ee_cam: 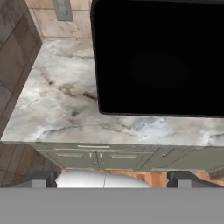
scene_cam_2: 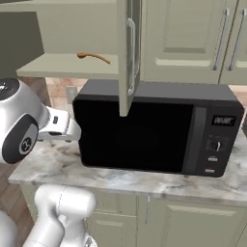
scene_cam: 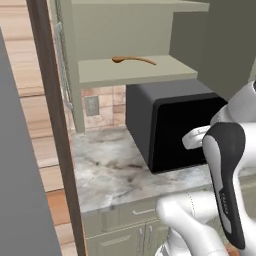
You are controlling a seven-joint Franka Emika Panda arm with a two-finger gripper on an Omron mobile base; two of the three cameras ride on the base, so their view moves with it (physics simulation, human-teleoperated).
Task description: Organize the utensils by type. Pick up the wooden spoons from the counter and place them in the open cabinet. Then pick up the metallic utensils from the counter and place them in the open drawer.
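Wooden spoon (scene_cam: 134, 60) lying on the open cabinet (scene_cam: 135, 72) shelf.
Its length follows the shelf's front edge; my gripper (ee_cam: 111, 179) is spread wide above the counter (ee_cam: 65, 109).

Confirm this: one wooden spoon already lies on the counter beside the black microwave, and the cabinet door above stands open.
Wrong place. The wooden spoon lies on the lower shelf of the open cabinet, above the microwave, not on the counter. Both base views show it. The door does stand open.

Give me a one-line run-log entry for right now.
pincer: open, empty | wooden spoon: on cabinet shelf | counter: beside microwave
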